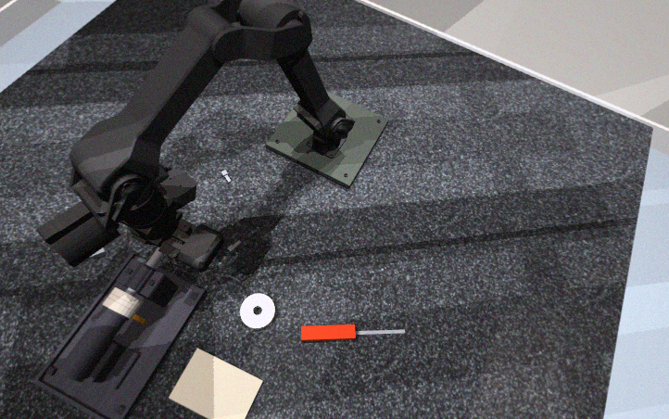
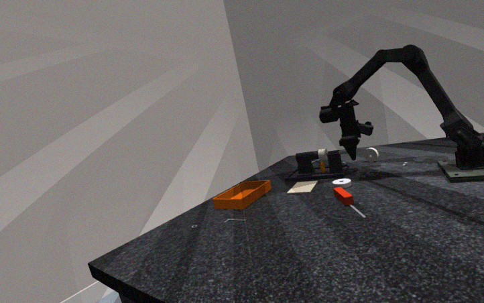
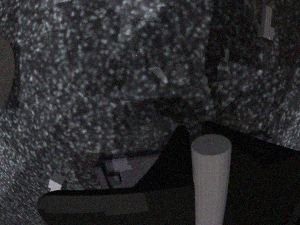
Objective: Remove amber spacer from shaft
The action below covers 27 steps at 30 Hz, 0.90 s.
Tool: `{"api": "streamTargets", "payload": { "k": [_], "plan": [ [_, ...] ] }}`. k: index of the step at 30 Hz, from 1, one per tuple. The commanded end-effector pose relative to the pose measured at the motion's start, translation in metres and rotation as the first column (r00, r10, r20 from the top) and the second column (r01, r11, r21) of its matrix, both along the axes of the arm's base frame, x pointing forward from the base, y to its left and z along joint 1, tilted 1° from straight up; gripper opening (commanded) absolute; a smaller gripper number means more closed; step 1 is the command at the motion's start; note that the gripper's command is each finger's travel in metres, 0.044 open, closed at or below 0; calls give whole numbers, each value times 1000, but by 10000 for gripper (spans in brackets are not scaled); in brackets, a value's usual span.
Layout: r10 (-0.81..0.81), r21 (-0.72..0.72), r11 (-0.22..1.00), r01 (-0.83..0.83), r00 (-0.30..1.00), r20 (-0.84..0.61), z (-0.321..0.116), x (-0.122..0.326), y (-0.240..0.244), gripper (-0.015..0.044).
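Observation:
My gripper (image 2: pixel 353 157) (image 3: pixel 193 131) is shut on the grey shaft (image 1: pixel 154 258) (image 2: pixel 345 152) (image 3: pixel 212 179), whose round end stands up between the fingers in the wrist view. The shaft runs from the gripper into the near dark support block (image 1: pixel 160 288) (image 2: pixel 334 162). Cream spacers (image 1: pixel 121 302) (image 2: pixel 322 154) sit in line beyond that block. An amber piece (image 1: pixel 139 319) (image 2: pixel 322 166) shows below them, just above the base; whether it touches the shaft or base cannot be told. The far dark block (image 2: pixel 304 165) stands on the same base (image 1: pixel 160 348).
A white disc (image 1: pixel 250 318) (image 2: pixel 338 182), a cream plate (image 1: pixel 232 377) (image 2: pixel 303 187) and a red-handled screwdriver (image 1: pixel 327 332) (image 2: pixel 343 196) lie beside the base. A white wheel (image 2: pixel 371 154) stands behind the gripper. An orange tray (image 2: pixel 228 204) is farther away.

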State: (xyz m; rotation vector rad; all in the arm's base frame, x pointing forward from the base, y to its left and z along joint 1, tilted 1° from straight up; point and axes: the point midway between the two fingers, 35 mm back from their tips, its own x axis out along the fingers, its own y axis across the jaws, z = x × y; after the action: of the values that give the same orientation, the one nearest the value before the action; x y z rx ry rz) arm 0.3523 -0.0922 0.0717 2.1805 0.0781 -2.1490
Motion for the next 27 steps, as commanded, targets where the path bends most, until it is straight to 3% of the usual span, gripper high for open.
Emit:
{"api": "streamTargets", "payload": {
  "k": [1,27],
  "plan": [
    [1,2,1000,-1,1000,2,0,3,2,0],
    [1,2,1000,-1,1000,2,0,10,2,0]
  ]
}}
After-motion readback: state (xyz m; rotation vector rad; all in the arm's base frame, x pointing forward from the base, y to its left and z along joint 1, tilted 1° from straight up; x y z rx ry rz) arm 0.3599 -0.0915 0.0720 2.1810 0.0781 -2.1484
